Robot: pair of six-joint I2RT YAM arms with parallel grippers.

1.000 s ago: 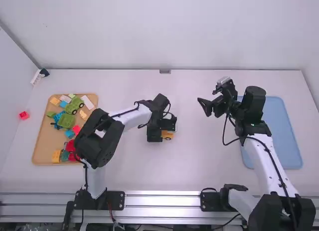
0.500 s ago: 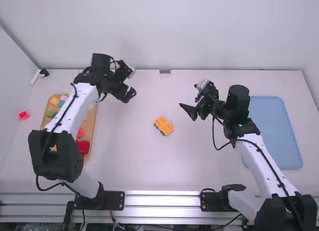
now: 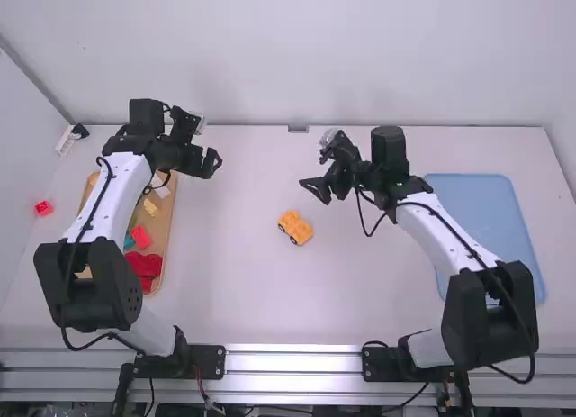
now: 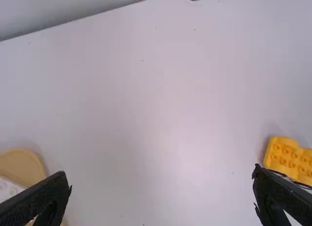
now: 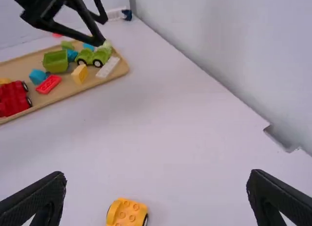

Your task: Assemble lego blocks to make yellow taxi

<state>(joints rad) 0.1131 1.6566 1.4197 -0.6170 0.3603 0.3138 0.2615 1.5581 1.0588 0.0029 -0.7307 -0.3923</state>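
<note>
Left gripper point(image 3: 213, 164) moved off yellow car point(image 3: 295, 227) toward tray point(image 3: 161, 232); right gripper point(image 3: 315, 190) nearer car; both sets of fingers released.

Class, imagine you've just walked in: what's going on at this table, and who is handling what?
Two robot arms are at work on a yellow toy taxi, but neither holds anything. The left gripper is open near the wooden tray of blocks and toy vehicles. The right gripper is open too, over the table near the yellow car. That car sits on bare table between them, studs showing on top.
</note>
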